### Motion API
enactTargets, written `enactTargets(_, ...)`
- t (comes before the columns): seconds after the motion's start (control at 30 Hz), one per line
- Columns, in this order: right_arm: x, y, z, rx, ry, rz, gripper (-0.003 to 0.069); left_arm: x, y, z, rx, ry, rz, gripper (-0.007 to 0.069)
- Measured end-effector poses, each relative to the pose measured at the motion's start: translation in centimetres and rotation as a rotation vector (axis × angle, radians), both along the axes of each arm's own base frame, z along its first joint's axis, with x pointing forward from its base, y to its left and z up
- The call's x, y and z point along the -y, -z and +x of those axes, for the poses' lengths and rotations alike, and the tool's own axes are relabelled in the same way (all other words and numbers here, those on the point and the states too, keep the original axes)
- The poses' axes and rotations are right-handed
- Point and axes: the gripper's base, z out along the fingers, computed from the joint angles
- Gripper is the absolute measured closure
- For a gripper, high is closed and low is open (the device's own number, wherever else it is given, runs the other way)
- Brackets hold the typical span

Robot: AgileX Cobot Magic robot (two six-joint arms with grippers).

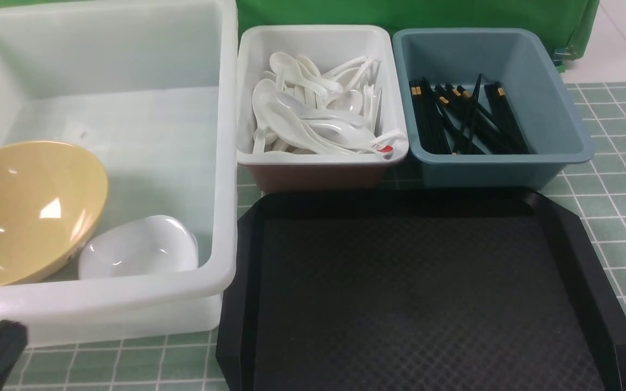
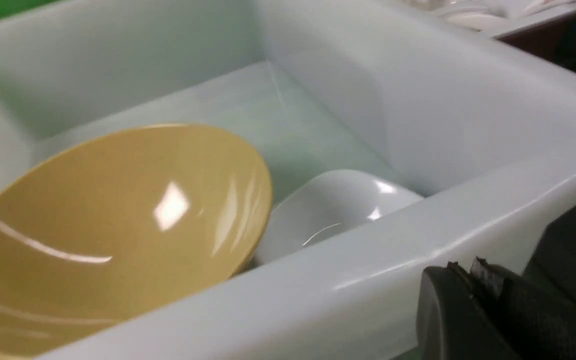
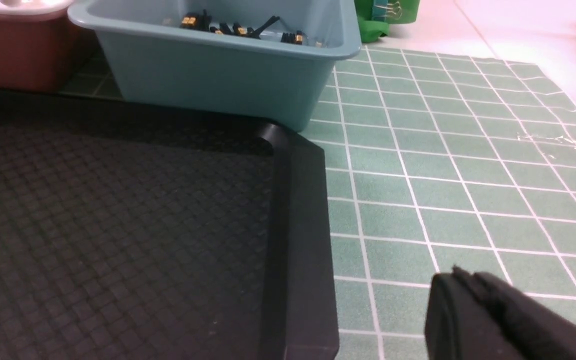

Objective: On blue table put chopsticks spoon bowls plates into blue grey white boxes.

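Left gripper [image 2: 473,295] is moving with jaws together and nothing between them, at the near outer wall of the large translucent white box [image 1: 220,163]. Right gripper [image 3: 468,300] is hovering over the table [image 3: 443,165] just beside the black tray [image 1: 421,293], jaws almost closed.

Everything looks sorted already. Yellow bowl [image 1: 19,212] is leaning tilted inside the big box, with a white plate [image 1: 139,247] right beside its rim; a second plate is not showing. Spoons [image 1: 313,114] are piling in the small white box [image 1: 321,38], one with a red mark [image 1: 385,147] near the front rim. Chopsticks [image 1: 465,117] are lying in the blue-grey box [image 1: 557,98]. Tray is looking bare.

Risks, as a guess: the left arm is moving so close to the big box wall that lifting or swinging could be nudging the box, and the propped bowl could be sliding down onto the plate. Right arm swinging back could be clipping the tray's raised edge.
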Motion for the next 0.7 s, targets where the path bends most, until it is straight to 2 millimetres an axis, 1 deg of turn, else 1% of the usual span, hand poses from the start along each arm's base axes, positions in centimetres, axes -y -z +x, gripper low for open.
enactTargets(0.03, 0.0, 0.0, 0.0, 0.000, 0.001, 0.000, 0.0603, -0.2, 0.5, -0.3, 0.008, -0.069, -0.064, 0.0620)
enactTargets(0.1, 0.0, 0.0, 0.0, -0.001, 0.001, 0.001, 0.0601, -0.2, 1.0, -0.2, 0.009, -0.129, -0.141, 0.0620)
enactTargets(0.17, 0.0, 0.0, 0.0, -0.001, 0.001, 0.001, 0.0599, -0.2, 2.1, 0.1, 0.001, -0.193, -0.216, 0.0620)
enactTargets(0.33, 0.0, 0.0, 0.0, -0.001, 0.001, 0.001, 0.0592, -0.1, 5.1, 0.6, -0.036, -0.228, -0.258, 0.0620)
enactTargets(0.7, 0.0, 0.0, 0.0, -0.001, 0.002, 0.001, 0.0582, 0.1, 5.2, 0.7, -0.028, -0.172, -0.240, 0.0620)
